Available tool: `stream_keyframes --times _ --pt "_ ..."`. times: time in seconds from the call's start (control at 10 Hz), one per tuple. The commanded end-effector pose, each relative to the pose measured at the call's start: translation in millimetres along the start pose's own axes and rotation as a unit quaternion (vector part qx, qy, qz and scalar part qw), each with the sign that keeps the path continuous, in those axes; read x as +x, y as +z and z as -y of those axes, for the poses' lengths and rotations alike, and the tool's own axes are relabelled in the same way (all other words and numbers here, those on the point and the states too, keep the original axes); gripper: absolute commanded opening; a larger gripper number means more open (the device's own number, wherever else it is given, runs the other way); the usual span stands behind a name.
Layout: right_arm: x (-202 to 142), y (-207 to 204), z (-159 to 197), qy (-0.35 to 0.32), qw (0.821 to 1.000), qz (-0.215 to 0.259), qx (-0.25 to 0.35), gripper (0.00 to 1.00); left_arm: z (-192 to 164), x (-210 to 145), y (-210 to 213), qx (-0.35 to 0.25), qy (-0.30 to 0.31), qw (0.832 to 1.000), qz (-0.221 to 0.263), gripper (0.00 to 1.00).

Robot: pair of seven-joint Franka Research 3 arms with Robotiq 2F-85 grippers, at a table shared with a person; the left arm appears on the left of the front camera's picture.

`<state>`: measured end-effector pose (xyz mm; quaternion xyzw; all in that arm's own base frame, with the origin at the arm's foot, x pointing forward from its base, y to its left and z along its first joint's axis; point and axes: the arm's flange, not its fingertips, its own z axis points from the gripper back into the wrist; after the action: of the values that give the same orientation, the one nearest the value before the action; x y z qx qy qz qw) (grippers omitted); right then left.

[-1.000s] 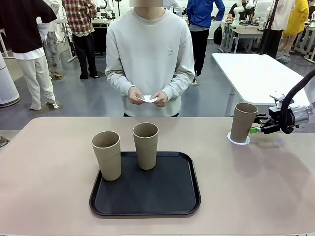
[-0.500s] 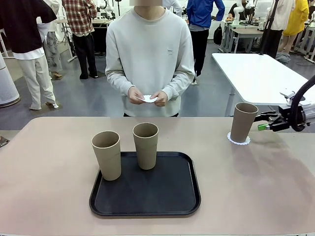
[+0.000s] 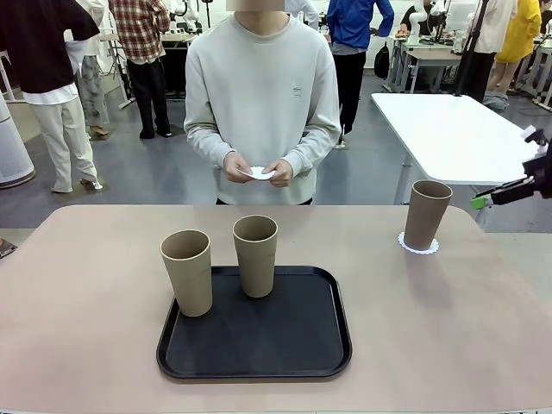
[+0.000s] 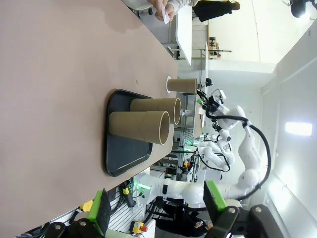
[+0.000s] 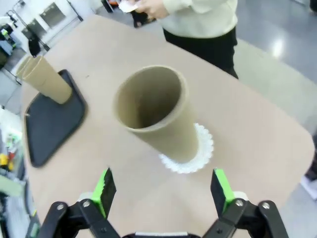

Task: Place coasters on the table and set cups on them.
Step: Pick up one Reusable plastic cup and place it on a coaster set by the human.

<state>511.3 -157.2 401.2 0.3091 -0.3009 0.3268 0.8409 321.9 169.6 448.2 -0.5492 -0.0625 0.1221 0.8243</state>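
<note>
- One cup (image 3: 427, 214) stands on its coaster (image 3: 420, 247), right of frame; right fingers (image 5: 105, 191) spread, clear of it.
- Left fingers (image 4: 101, 214) spread, empty.
- Two cups (image 3: 255, 255) stand on the tray (image 3: 259, 349), lower centre; the next move probably needs the person's coaster (image 3: 259, 173) on the table (image 3: 86, 285).

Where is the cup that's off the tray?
In the front view, the tall beige-brown tumbler stands on a round white paper doily at the far right of the tan table, away from the black tray.
</note>
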Motion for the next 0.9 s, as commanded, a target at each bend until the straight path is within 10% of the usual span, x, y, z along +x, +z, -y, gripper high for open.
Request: stream_keyframes --times 0.0,0.8 --pt "31.2 0.6 -69.6 -0.013 0.999 -0.042 0.002 1.0 1.8 0.1 1.5 -0.011 -0.003 1.0 0.002 1.0" --pt "97.5 -17.6 -171.6 -0.104 0.955 -0.194 -0.201 1.0 1.8 0.1 1.5 -0.011 -0.003 1.0 0.002 1.0"
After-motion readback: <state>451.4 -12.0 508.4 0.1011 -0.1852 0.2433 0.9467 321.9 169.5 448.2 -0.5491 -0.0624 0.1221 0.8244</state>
